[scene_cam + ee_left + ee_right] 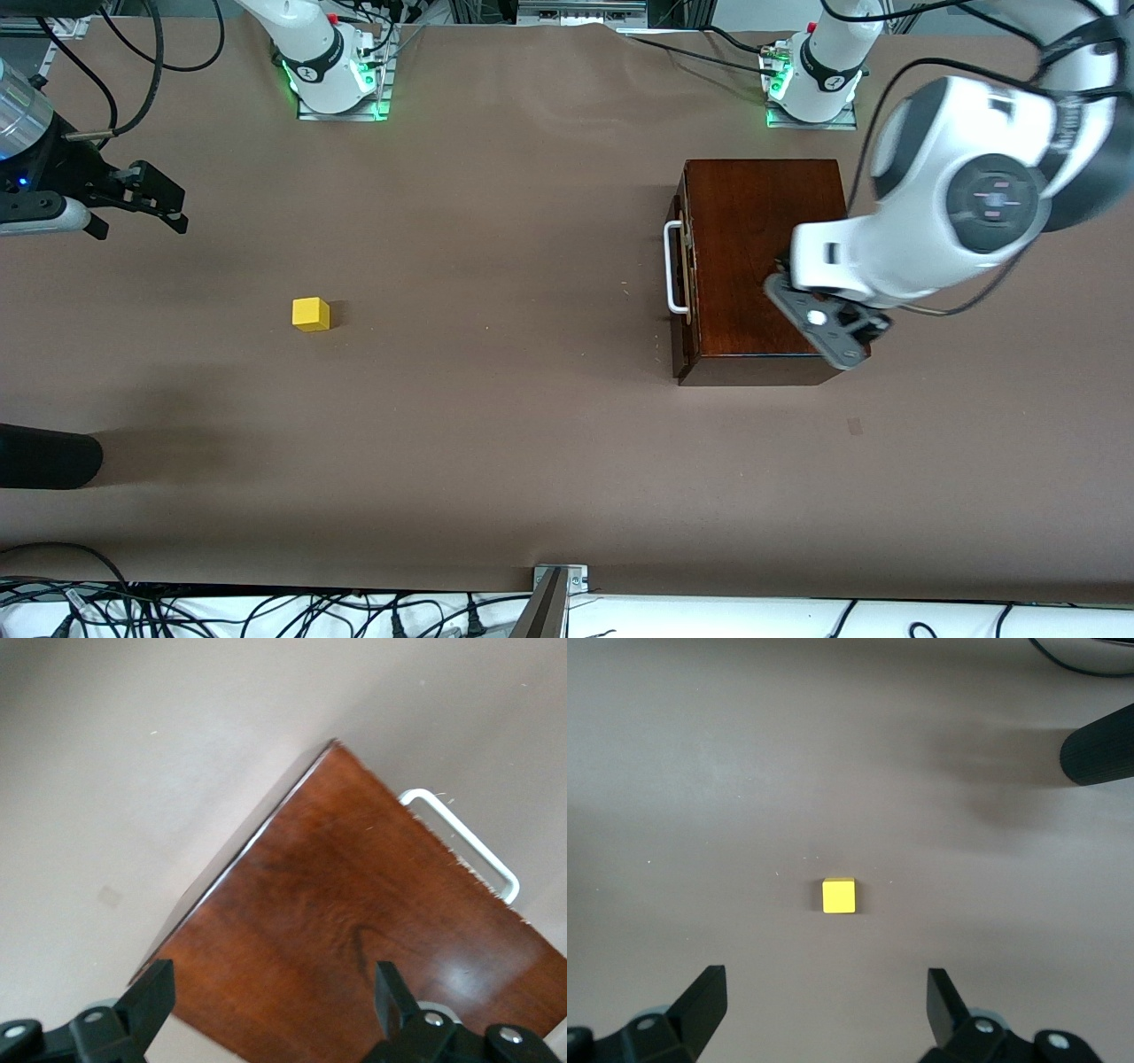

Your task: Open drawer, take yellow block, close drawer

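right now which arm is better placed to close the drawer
Left, probably. The left gripper hangs open over the wooden box, whose drawer is shut, handle near. The right gripper is open at the right arm's end of the table, above the yellow block.

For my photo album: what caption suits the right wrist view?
Open fingers hang above a yellow block on the table.

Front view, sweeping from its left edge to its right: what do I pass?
Right gripper → yellow block → drawer handle → wooden box → left gripper over the box.
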### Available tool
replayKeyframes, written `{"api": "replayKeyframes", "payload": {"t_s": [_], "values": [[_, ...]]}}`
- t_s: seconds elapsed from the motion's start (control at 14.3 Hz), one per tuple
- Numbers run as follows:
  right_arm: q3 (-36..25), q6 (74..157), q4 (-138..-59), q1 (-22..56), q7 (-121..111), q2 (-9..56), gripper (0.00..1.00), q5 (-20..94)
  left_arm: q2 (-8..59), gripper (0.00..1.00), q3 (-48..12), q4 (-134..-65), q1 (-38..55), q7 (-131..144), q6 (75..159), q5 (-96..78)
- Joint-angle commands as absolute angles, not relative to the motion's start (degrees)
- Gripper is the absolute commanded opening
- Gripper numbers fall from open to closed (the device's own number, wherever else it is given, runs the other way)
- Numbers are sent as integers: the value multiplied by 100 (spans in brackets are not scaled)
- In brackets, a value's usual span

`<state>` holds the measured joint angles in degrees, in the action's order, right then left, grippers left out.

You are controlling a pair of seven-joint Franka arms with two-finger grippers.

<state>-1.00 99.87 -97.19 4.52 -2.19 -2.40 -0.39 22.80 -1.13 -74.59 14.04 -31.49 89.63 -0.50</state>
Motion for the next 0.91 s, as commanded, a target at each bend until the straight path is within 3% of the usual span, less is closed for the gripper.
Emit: {"api": "replayKeyframes", "payload": {"t_s": [0.0, 0.21, 0.63, 0.84], "values": [[-44, 9835, -9536, 404, -211, -184, 100, -9, 1952, 100, -141, -7497, 1170, -3059, 8859, -88], [-44, 9844, -9536, 404, -211, -176, 100, 0, 1426, 100, 307, -7654, 1169, -2017, 8903, -123], [-44, 9844, -9536, 396, -220, -176, 100, 0, -7, 100, 352, -9376, 765, 165, 9676, -70], [-53, 9844, -9536, 396, -211, -176, 100, 0, -105, 100, 352, -9518, 519, 281, 9668, -70]]}}
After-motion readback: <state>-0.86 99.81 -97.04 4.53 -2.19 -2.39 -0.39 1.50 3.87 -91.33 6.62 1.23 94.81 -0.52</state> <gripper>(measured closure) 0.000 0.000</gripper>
